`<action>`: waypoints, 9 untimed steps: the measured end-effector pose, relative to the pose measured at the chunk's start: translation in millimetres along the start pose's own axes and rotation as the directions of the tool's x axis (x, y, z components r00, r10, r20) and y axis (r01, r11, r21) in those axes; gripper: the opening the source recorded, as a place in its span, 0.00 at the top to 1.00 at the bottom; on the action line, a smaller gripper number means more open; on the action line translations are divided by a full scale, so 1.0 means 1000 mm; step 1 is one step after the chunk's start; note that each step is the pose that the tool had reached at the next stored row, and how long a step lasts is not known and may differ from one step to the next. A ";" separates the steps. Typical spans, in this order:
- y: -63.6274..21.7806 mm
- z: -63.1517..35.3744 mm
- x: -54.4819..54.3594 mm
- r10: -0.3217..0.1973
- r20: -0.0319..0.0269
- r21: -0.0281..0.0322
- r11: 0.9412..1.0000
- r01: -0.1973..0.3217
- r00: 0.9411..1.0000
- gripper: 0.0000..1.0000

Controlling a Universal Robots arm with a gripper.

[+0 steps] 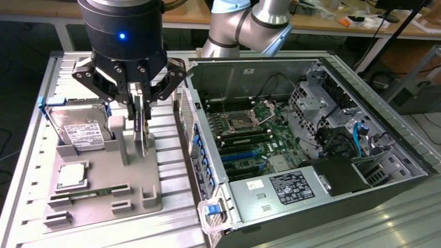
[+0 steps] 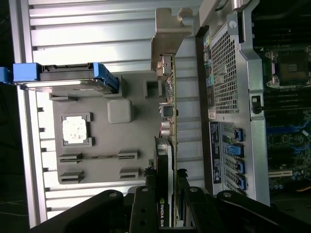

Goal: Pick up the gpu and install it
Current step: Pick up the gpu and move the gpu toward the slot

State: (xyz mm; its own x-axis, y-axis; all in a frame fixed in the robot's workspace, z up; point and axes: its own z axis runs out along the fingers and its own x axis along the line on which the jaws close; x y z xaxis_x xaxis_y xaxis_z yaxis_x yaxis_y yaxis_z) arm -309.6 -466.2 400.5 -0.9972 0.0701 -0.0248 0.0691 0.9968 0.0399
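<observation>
gpu [image 2: 169, 126] upright between the fingers [image 2: 183, 206]

Even overhead light fills the exterior view; the ribbed desk [image 1: 170, 152] shines pale, while the open computer case [image 1: 262, 61] holds deep shadow around its drive bays. In the wrist view glare whitens the desk's slats, the gpu [image 2: 170, 97] bracket looks washed out, and the gripper [image 2: 167, 204] is dark, nearly silhouetted.
</observation>
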 end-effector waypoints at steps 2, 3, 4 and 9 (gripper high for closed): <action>0.0000 -0.0006 0.000 0.000 0.000 0.000 1.000 0.000 1.000 0.73; 0.0000 -0.0009 0.000 0.000 0.000 0.000 1.000 0.000 1.000 0.73; 0.0000 -0.0012 0.000 0.000 0.000 0.000 1.000 0.000 1.000 0.73; 0.0001 -0.0028 0.000 0.000 0.000 0.000 1.000 0.000 1.000 0.73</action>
State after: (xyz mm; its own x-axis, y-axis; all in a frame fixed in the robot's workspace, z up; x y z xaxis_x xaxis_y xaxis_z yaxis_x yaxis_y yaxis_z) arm -309.6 -466.1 403.3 -0.9972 0.0701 -0.0248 0.0691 0.9968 0.0400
